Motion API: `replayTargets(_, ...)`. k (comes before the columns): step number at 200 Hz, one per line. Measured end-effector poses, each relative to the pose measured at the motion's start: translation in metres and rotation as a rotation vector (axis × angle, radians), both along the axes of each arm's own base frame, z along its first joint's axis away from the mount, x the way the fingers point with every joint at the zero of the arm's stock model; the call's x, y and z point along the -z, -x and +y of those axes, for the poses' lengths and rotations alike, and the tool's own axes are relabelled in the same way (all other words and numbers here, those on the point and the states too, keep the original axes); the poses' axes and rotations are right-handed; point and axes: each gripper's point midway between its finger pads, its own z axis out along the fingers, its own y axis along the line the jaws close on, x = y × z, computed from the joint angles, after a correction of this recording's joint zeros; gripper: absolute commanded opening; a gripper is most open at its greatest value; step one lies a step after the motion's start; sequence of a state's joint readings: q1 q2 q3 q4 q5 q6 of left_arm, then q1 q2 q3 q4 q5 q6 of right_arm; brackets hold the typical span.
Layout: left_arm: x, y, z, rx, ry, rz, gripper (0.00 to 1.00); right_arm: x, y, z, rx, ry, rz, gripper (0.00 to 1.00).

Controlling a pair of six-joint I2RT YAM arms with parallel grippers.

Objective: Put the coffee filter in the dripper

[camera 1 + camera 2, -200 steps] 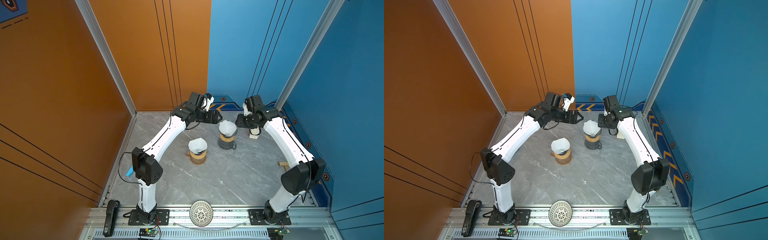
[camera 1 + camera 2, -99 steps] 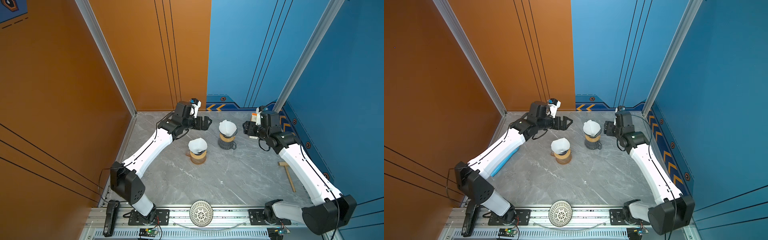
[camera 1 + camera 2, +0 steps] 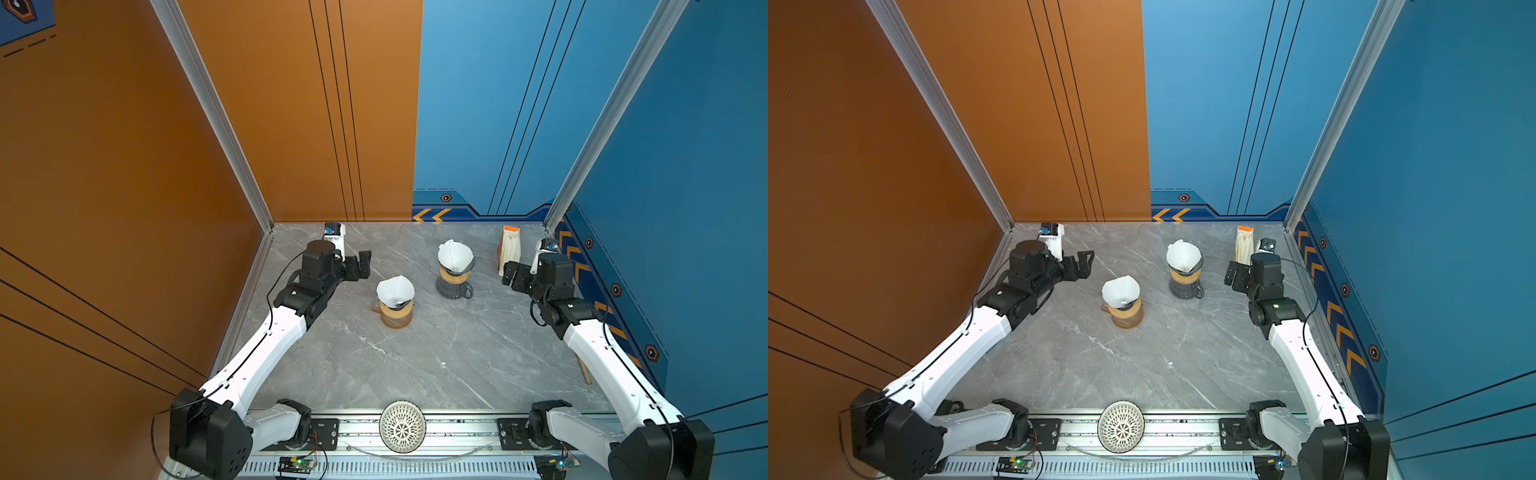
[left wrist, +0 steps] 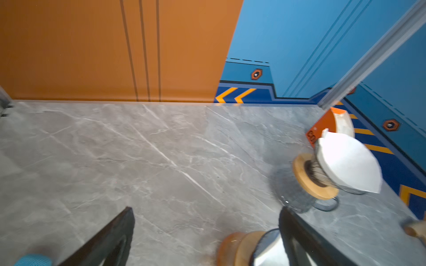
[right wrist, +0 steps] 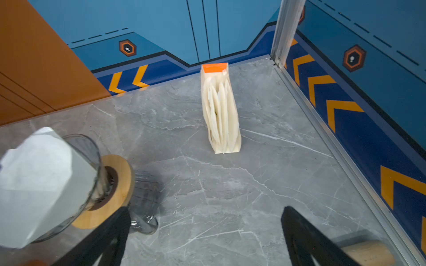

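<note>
Jaws wide — right wrist: filter pack [image 5: 220, 110]

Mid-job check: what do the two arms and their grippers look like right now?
Both arms, left arm and right arm, have white tubular links, bulky black joint housings and a thin black cable along each. The left gripper and right gripper are black, with flat angular parallel fingers.

A robotics lab test cell — orange and blue wall panels [image 3: 291, 124] on aluminium posts [image 3: 208, 108] enclose a grey marble-look tabletop [image 3: 415, 361], two white robot arms [image 3: 266, 345] bolted to its front rail [image 3: 457, 428].
</note>
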State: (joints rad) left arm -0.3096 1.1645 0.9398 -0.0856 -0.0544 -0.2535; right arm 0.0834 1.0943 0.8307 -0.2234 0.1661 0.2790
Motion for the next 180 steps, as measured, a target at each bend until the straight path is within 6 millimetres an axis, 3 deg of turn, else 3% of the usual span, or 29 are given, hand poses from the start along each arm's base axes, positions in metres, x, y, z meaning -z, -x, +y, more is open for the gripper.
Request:
replayTargets(36,0.048,0.015,0.053,-0.171,-0.108,0.018,0.98,0.053,0.011,-0.028,0.11,0.003,0.014,1.0)
replayTargets(80,0.115,0.037,0.092,-0.281,-0.281,0.067,0.98,0.101,0.012,-0.034,0.126,0.02,-0.004,1.0)
replayTargets(136,0.14,0.036,0.112,-0.344,-0.36,0.019,0.98,0.125,-0.002,-0.033,0.082,0.09,-0.048,1.0)
replayTargets(157,0.155,0.036,0.118,-0.351,-0.385,0.028,0.98,0.123,-0.009,-0.031,0.059,0.111,-0.061,1.0)
replayTargets(180,0.158,0.031,0.123,-0.367,-0.386,0.014,0.98,0.109,-0.018,-0.027,0.028,0.136,-0.133,1.0)
